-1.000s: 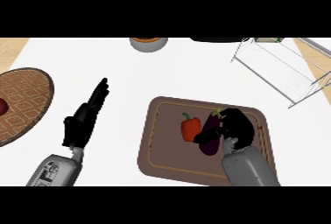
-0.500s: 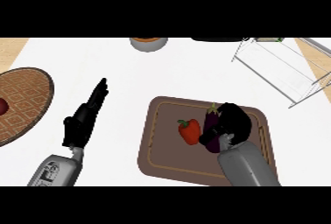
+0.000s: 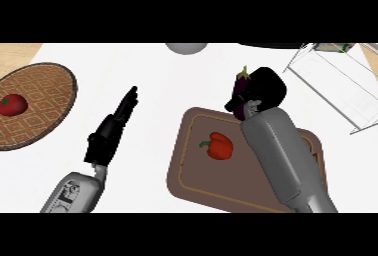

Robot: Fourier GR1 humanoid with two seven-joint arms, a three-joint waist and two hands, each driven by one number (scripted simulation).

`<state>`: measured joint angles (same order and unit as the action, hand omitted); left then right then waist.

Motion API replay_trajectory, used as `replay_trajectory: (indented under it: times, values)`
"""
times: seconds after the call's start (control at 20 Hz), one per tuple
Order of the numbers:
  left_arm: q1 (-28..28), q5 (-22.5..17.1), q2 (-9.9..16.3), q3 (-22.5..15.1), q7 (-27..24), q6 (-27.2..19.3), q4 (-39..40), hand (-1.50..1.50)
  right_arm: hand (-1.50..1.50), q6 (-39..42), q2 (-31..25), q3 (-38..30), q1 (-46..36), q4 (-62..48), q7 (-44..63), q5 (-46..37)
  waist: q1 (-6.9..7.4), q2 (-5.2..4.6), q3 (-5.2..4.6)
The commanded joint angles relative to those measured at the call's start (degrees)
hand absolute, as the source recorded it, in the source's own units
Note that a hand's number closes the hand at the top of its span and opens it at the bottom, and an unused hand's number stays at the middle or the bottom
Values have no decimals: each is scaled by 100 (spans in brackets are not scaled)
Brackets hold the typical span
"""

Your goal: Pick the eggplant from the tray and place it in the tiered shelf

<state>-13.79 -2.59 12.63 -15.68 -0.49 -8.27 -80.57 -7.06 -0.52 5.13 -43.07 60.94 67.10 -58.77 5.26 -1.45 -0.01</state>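
Since the earlier frames the eggplant (image 3: 241, 91) has been lifted off the tray (image 3: 190, 175) and is held above the counter, the right hand (image 3: 264, 90) curled round it, short of the tiered shelf (image 3: 336, 85). The left hand (image 3: 111, 135) is kept straight-fingered. No writing is legible.

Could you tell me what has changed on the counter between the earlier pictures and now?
The right hand, shut on the eggplant, has lifted it off the tray and carried it up and away, toward the tiered shelf. The view itself has also shifted. The red pepper stays on the tray, the tomato on the woven plate, and the left hand remains open beside the tray.
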Motion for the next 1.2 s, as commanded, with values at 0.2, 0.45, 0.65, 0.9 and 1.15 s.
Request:
replay_trajectory:
  times: [0.2, 0.45, 0.65, 0.9, 1.15]
  values:
    - [-108, 82, -122, -21, 7, -74, 208, 0, 150, -2111, 49, -509, -1293, -553, 757, -1027, 28, -13, -9]
    - [-346, -4, -40, 87, 240, 28, 104, 0, 150, -2323, 49, -796, -2111, -1056, 1132, -1740, 11, 26, -13]
    - [-218, -15, 62, 187, 90, 69, 200, 0, 150, -1951, 7, -1055, -2713, -1553, 1552, -2637, -86, 46, -26]
    - [-121, 14, 34, 217, 180, -43, 94, 0, 150, -1708, -15, -1380, -3311, -1790, 1801, -3500, -198, 99, -21]
    - [-37, 66, -25, 145, 83, -42, 62, 0, 150, -1532, -261, -1816, -3564, -2112, 1808, -4326, -236, 80, -20]
